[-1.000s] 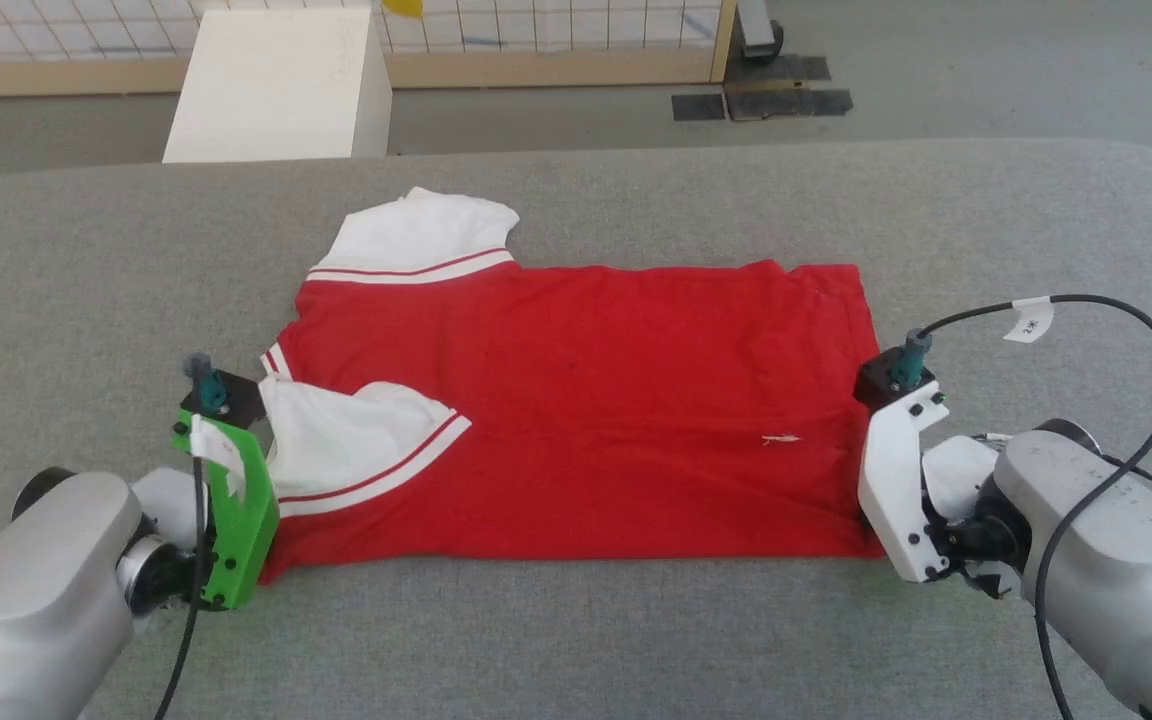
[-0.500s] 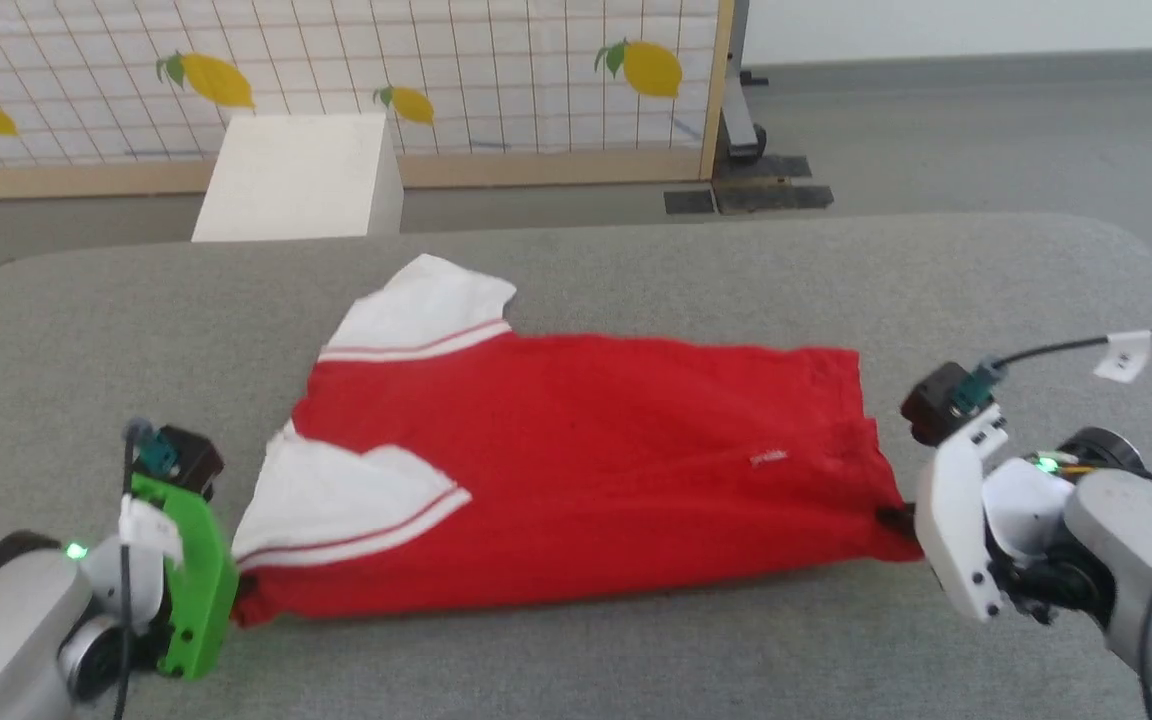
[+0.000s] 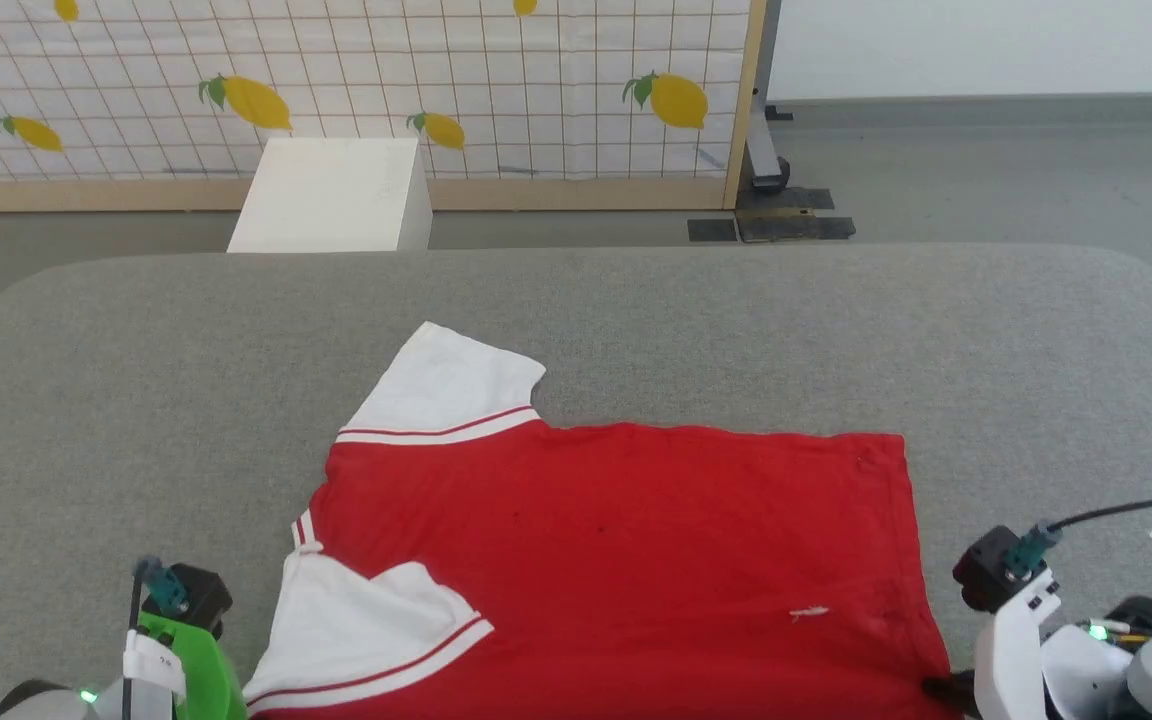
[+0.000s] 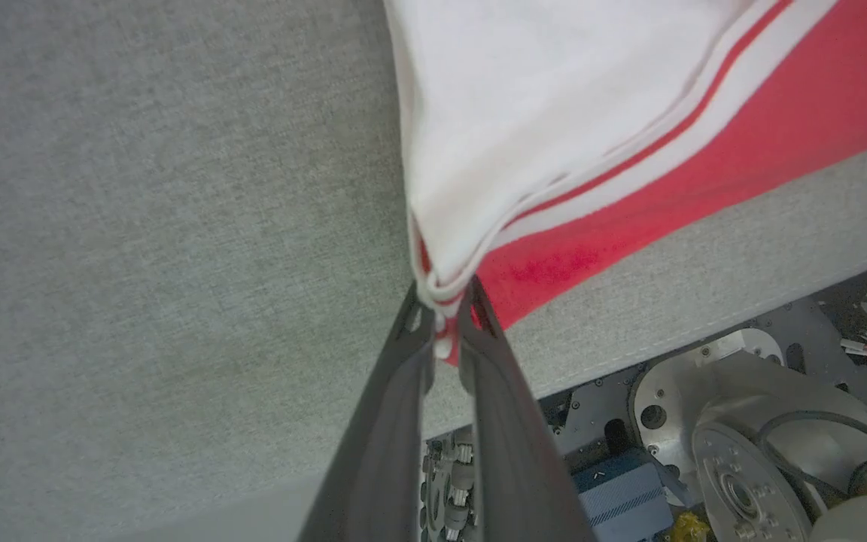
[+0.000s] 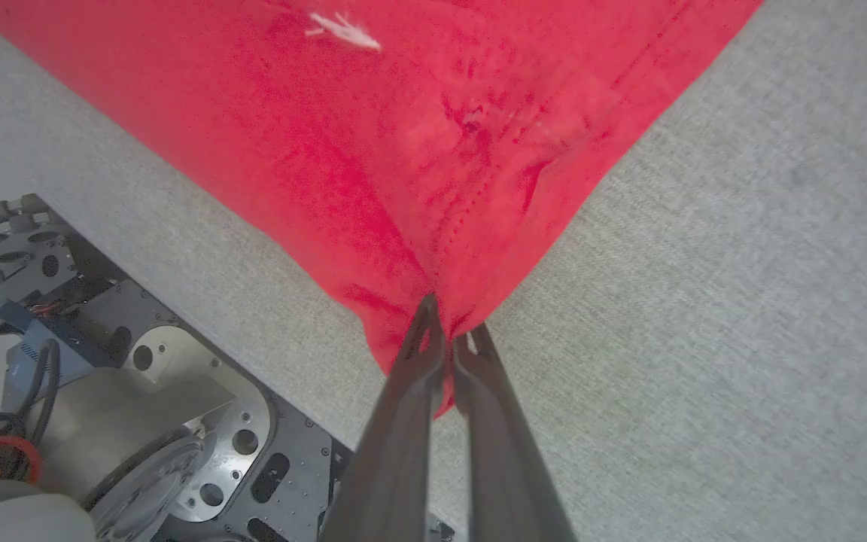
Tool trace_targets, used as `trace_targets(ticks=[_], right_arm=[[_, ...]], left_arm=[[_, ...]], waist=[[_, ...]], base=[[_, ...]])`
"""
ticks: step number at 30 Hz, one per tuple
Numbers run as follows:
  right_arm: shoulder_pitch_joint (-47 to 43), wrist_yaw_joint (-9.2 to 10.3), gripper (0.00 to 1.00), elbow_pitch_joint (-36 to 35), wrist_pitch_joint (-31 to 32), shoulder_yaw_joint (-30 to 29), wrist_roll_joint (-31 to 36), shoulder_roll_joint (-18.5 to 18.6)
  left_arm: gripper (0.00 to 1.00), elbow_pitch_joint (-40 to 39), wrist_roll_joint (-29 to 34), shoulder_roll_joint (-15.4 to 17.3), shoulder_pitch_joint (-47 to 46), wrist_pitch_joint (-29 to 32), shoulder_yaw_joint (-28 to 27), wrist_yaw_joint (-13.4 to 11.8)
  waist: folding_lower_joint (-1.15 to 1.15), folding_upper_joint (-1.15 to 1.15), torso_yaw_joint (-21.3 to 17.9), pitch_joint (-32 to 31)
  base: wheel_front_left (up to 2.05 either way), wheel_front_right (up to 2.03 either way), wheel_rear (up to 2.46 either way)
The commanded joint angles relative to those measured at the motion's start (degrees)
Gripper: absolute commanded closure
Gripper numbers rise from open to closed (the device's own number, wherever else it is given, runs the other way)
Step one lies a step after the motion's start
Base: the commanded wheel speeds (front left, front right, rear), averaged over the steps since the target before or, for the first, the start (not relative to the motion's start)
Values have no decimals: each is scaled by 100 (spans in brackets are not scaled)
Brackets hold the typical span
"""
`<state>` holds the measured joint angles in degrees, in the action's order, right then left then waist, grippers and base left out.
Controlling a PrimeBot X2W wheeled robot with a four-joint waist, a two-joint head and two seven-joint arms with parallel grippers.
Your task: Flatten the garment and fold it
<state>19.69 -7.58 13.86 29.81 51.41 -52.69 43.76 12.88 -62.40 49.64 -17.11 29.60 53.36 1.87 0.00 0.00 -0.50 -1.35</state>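
Observation:
The garment [image 3: 626, 560], a red shirt with white striped sleeves, lies spread on the grey table [image 3: 136, 400], running off the bottom of the head view. One white sleeve [image 3: 446, 385] points away from me; the other [image 3: 356, 630] is folded over the red body. In the left wrist view my left gripper [image 4: 445, 301] is shut on the garment's [image 4: 569, 128] near-left corner, where white sleeve and red cloth bunch together. In the right wrist view my right gripper [image 5: 448, 324] is shut on the garment's [image 5: 418, 135] near-right corner. Both corners are at the table's near edge.
Beyond the table stand a white box [image 3: 336, 195] and a lemon-patterned grid screen [image 3: 386, 80] on a grey floor. The wrist views show my own metal base [image 4: 742, 452] below the table's near edge [image 5: 200, 278].
The head camera has tilted up, so the far screen is in sight. Both grippers have pulled the garment's near corners toward me, to the table's near edge.

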Motion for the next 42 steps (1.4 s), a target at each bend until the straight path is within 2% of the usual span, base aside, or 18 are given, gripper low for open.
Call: trace_targets(ticks=[1,5,6,7,8,14,18,23,25,28,32,35,38,42], right_arm=[[-161,9,100,25,46,-88,16,-17],[-358,9,100,194,108,-261,116,-182],[-386,9,89,223,111,-292,149,-226],[-403,9,40,235,55,-332,240,-281],[-421,9,0,237,2,-363,319,-325],[-634,9,0,77,-657,-904,766,-462],[-855,9,0,-207,-1285,-1746,1226,-594],[-1184,9,0,-578,-2079,-3048,2081,-1228],[-1329,9,0,-787,-2317,-3529,2492,-1606],[-1486,9,0,-1094,-2614,-4114,2960,-2140],[-1659,9,0,-1534,-2983,-4703,3443,-2825],[-1731,9,0,-1825,-3232,-4970,3725,-3252],[-1763,9,0,-2047,-3388,-5080,3924,-3566],[-1726,9,0,-2181,-3487,-5102,4106,-3741]], left_arm=[[100,71,-56,-10,110,-56,-3,-57],[100,291,-89,-144,176,-142,14,-74],[100,344,-84,-184,174,-179,11,-79],[52,407,-72,-235,168,-244,1,-89],[0,444,-16,-261,156,-316,6,-90],[0,299,243,-206,98,-933,-141,-126],[0,-49,519,-12,-167,-1402,-406,-296],[0,-199,972,18,-724,-1989,-767,-659],[0,-91,1150,-89,-1046,-2169,-884,-788],[0,170,1322,-255,-1510,-2290,-987,-846],[0,682,1484,-488,-2226,-2216,-1037,-782],[0,1100,1544,-675,-2804,-1924,-986,-611],[0,1484,1572,-825,-3341,-1456,-874,-392],[0,1933,1489,-980,-3912,-597,-696,-71]], waist=[[0,0,5,54],[0,0,-5,130],[0,0,-3,138],[0,0,1,139],[0,0,4,124],[0,0,2,-77],[0,0,-18,-114],[0,0,-156,51],[0,0,-245,194],[0,0,-381,430],[0,0,-580,819],[0,0,-739,1130],[0,0,-907,1428],[0,0,-1099,1766]], base=[[0,0,0],[0,0,0],[0,0,0],[0,0,0],[0,0,0],[0,0,0],[0,0,0],[0,0,0],[0,0,0],[0,0,0],[0,0,0],[0,0,0],[0,0,0],[0,0,0]])
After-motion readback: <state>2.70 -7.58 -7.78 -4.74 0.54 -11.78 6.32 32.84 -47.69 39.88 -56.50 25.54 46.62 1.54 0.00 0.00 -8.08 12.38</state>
